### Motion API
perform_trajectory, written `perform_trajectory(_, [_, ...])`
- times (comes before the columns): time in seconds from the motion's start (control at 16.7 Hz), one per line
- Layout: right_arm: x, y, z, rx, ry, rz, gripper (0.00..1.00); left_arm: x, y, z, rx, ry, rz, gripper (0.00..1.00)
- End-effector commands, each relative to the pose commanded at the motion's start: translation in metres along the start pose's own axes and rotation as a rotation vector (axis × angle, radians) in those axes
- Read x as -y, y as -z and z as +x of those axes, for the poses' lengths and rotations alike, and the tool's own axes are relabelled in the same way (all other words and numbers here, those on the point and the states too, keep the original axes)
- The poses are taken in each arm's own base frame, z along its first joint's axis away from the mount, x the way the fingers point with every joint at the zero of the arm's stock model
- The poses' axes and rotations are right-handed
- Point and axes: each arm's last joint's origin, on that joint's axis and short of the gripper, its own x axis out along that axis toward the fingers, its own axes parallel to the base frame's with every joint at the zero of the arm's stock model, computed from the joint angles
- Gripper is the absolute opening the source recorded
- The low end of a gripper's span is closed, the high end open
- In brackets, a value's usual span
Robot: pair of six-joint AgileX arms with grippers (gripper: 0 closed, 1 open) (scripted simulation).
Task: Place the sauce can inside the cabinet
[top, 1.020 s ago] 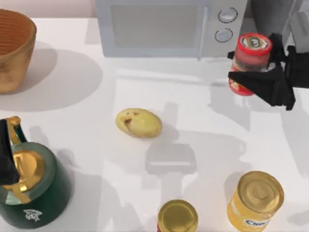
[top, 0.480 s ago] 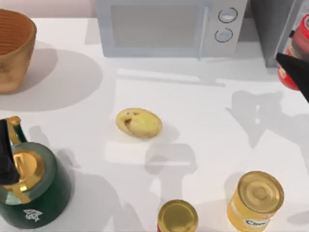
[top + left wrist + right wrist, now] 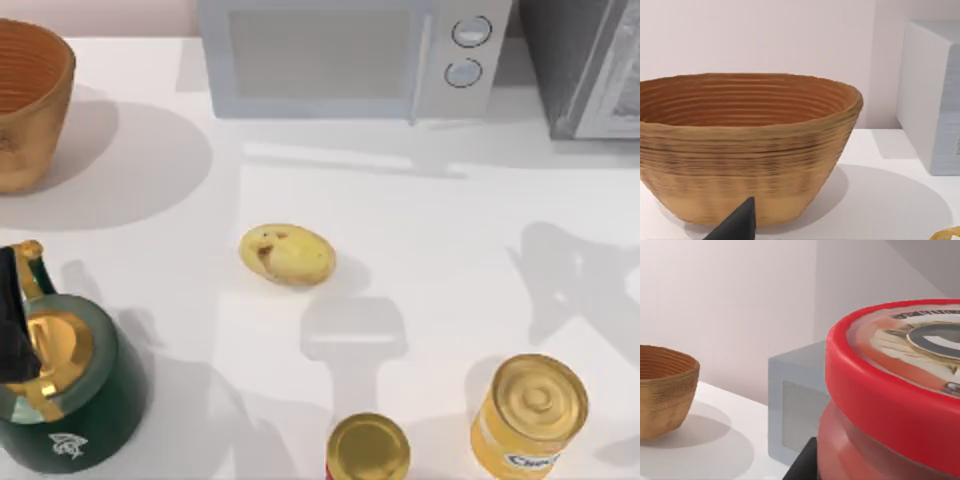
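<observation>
Since a second ago your right arm has carried the sauce can (image 3: pixel 895 390) off the top view's right edge, leaving only its shadow lying on the white table (image 3: pixel 400 200) near the cabinet (image 3: pixel 580 70). In the right wrist view the can is sitting right against the camera, its glossy red rim and printed lid filling the near side, with a dark finger (image 3: pixel 802 465) showing beside its body; you cannot tell from this how far those jaws are spread or whether they are clamping the can. The cabinet is standing at the table's far right corner, dark grey and boxy with a pale framed door. Your left arm is staying parked over the green kettle (image 3: pixel 70 390) at the near left, one dark fingertip (image 3: pixel 737 225) pointing toward the ribbed woven basket (image 3: pixel 745 145); its jaw state is unclear.
</observation>
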Motion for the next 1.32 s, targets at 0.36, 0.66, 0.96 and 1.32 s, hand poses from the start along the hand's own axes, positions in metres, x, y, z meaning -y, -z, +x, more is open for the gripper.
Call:
perform_trajectory(0.36, [-0.018, 0.041, -0.053, -0.023, 0.428, -0.007, 0.0, 0.0, 0.0, 0.0, 0.0, 0.0, 0.0, 1.0])
perform_trajectory(0.66, [-0.015, 0.078, -0.067, -0.102, 0.637, 0.0, 0.0, 0.0, 0.0, 0.0, 0.0, 0.0, 0.0, 1.0])
perform_trajectory(0.96, [-0.015, 0.078, -0.067, -0.104, 0.634, 0.003, 0.0, 0.0, 0.0, 0.0, 0.0, 0.0, 0.0, 1.0])
perform_trajectory(1.32, [-0.016, 0.043, -0.063, -0.095, 0.622, 0.003, 0.0, 0.0, 0.0, 0.0, 0.0, 0.0, 0.0, 1.0])
